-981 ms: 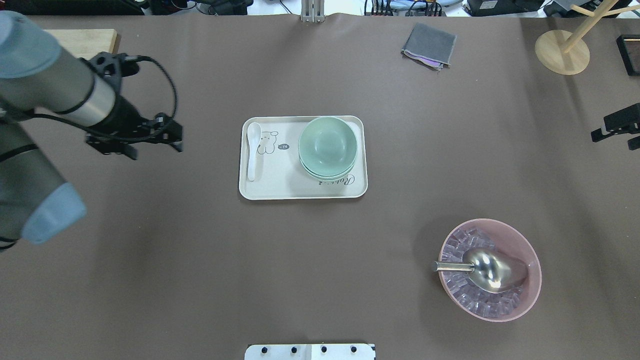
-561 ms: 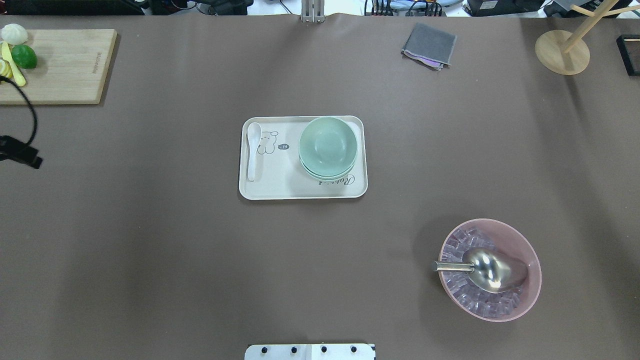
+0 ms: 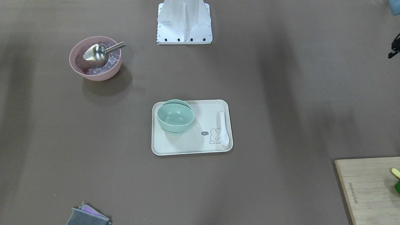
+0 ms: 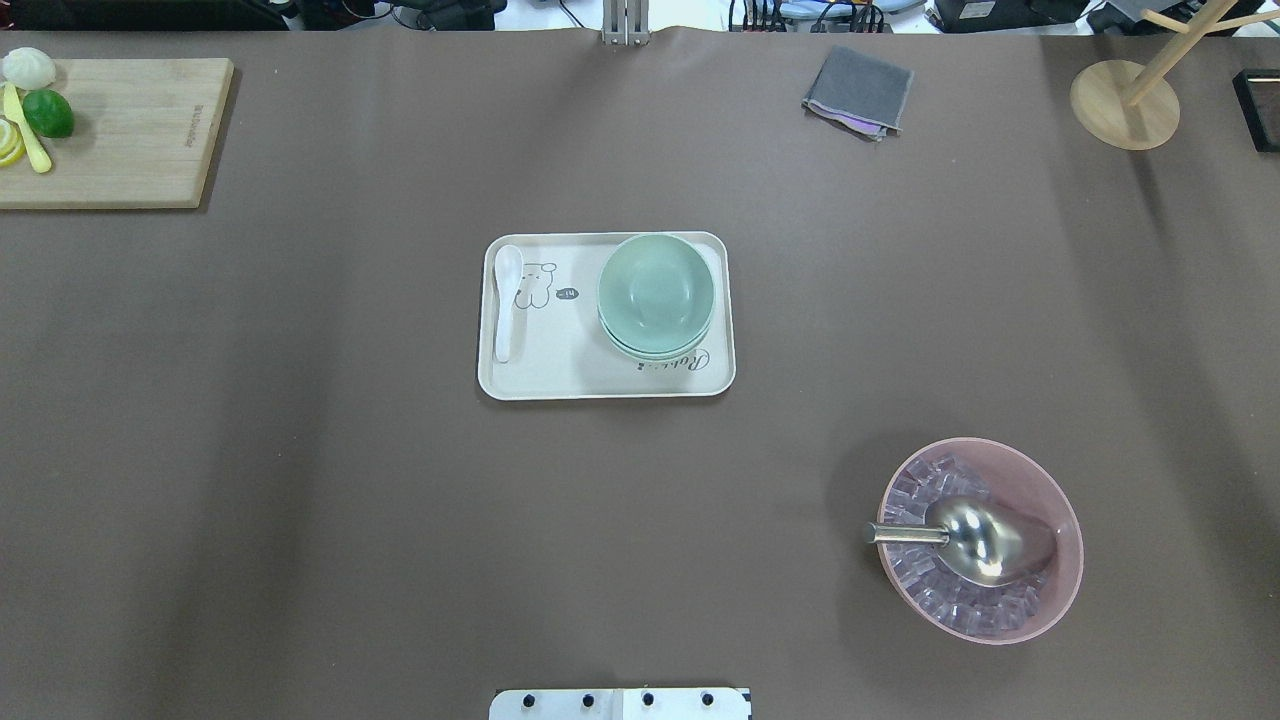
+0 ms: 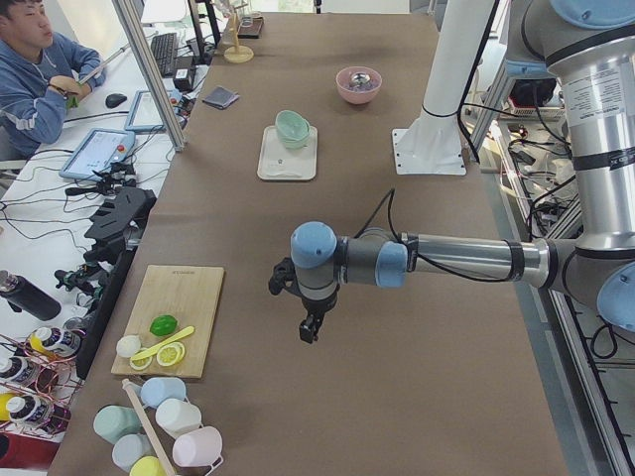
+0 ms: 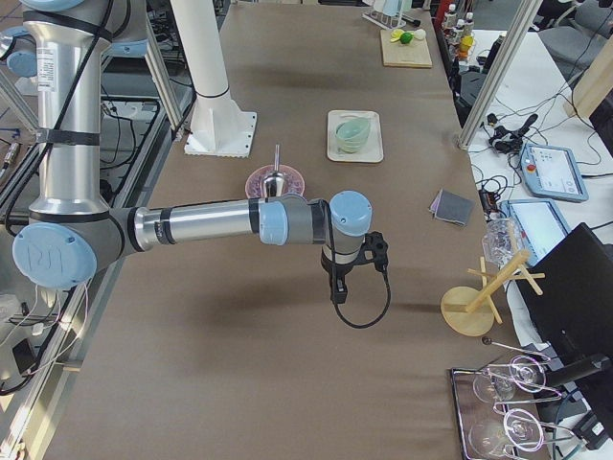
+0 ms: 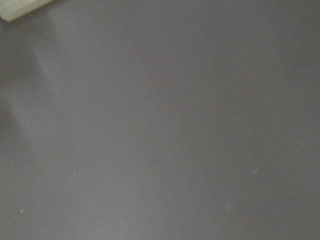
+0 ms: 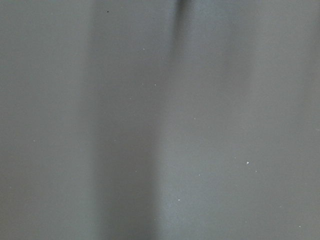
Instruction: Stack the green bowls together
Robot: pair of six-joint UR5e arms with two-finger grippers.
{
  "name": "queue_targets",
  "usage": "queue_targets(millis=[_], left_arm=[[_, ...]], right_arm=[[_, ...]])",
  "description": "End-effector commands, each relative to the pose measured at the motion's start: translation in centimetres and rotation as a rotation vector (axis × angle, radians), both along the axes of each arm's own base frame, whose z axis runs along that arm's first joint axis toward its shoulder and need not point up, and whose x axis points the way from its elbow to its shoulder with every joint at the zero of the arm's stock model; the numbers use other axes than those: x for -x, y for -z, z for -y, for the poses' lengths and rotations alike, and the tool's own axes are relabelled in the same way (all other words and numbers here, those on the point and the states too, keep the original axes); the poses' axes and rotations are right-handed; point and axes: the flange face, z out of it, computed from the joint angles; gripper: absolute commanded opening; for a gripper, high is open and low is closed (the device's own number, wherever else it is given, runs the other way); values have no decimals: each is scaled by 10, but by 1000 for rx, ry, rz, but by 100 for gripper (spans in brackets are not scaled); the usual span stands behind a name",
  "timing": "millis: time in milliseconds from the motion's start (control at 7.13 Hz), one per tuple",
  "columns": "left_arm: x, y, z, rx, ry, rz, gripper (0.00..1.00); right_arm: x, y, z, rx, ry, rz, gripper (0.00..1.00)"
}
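Observation:
The green bowls (image 4: 655, 290) sit nested in one stack on the right part of a cream tray (image 4: 560, 375) at mid-table. The stack also shows in the front view (image 3: 175, 116) and in both side views. My left gripper (image 5: 310, 330) hangs above bare table near the cutting board, far from the tray, and I cannot tell whether it is open or shut. My right gripper (image 6: 336, 290) hangs above bare table at the other end, also far from the tray, and I cannot tell its state either. Both wrist views show brown table, the left one also a corner of the cutting board.
A white spoon (image 4: 505, 300) lies on the tray's left part. A pink bowl (image 4: 1070, 560) holds ice and a metal scoop at front right. A grey cloth (image 4: 858, 90), a wooden stand (image 4: 1125, 105) and a cutting board (image 4: 130, 130) lie along the far edge.
My left arm has pulled out of the overhead view to the left, uncovering the cutting board. My right gripper has left that view at the right edge. The bowl stack has not moved.

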Motion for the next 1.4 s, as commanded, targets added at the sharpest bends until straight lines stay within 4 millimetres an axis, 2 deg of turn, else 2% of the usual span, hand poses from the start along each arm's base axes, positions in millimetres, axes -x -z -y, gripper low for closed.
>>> queue_targets(millis=[0,140,421,981,1262], left_arm=[[21,-16,-8,119,105,-27,98],[21,-15,-8,145,134,-29,98],[21,-11,-8,149,146,-18,98],[20,-10,-13,154,146,-14,98],[19,-10,-14,152,143,-16,98]], right_arm=[[-4,-12,-13,17,3,-2,100],[-6,-19,-21,13,19,-2,100],[-10,-25,-24,20,16,-34,100],[-10,-21,-24,16,8,-39,100],[-10,-28,-32,29,8,-34,100]])
